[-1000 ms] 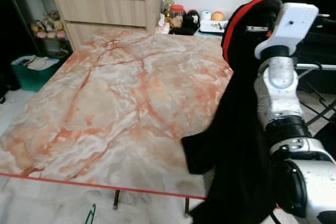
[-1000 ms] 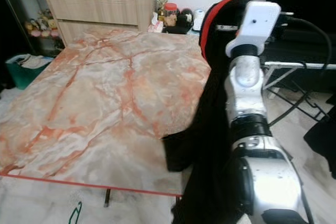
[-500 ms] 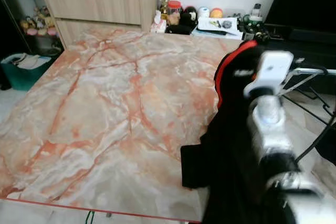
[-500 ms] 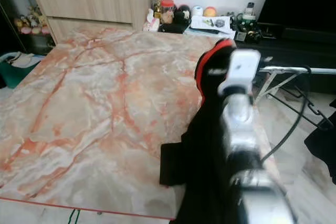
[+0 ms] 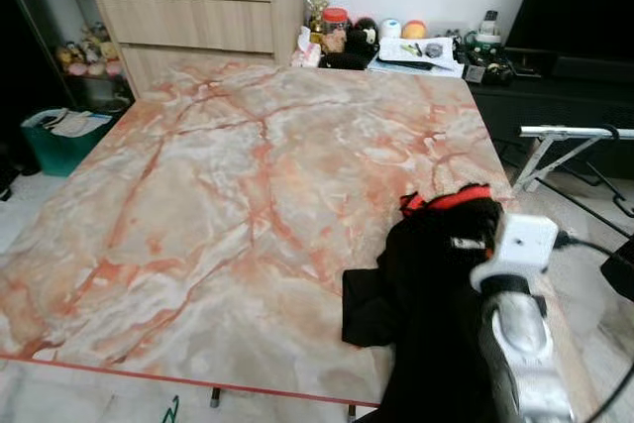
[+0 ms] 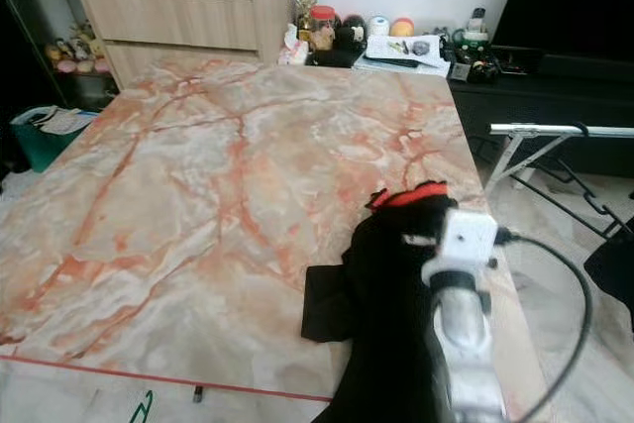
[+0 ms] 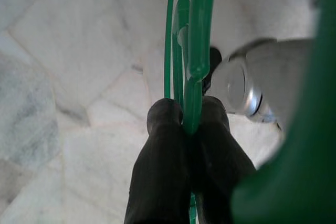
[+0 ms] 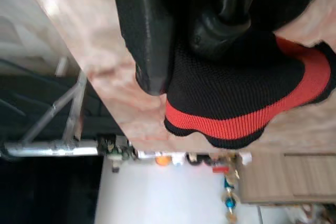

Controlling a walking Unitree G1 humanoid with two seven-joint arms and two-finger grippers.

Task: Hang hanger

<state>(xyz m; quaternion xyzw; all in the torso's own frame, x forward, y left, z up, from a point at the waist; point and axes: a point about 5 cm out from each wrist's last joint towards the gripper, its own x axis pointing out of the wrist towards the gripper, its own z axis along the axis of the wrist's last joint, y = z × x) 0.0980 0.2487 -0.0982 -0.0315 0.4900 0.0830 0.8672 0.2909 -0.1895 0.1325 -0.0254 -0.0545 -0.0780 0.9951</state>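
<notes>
Below, left pincer (image 7: 190, 124) pinching green hanger (image 7: 192, 51)

Probably a home: dresser (image 5: 203, 17) with trinkets, marble-patterned table (image 5: 228, 205).

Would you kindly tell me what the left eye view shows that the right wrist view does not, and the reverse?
The left eye view adds the teal bin on the floor and a bit of the green hanger below the table's near edge. The right wrist view adds the right end effector, shut on the fabric. Both share the black garment with red trim, the marble table it lies on, and the silver rack beyond.
</notes>
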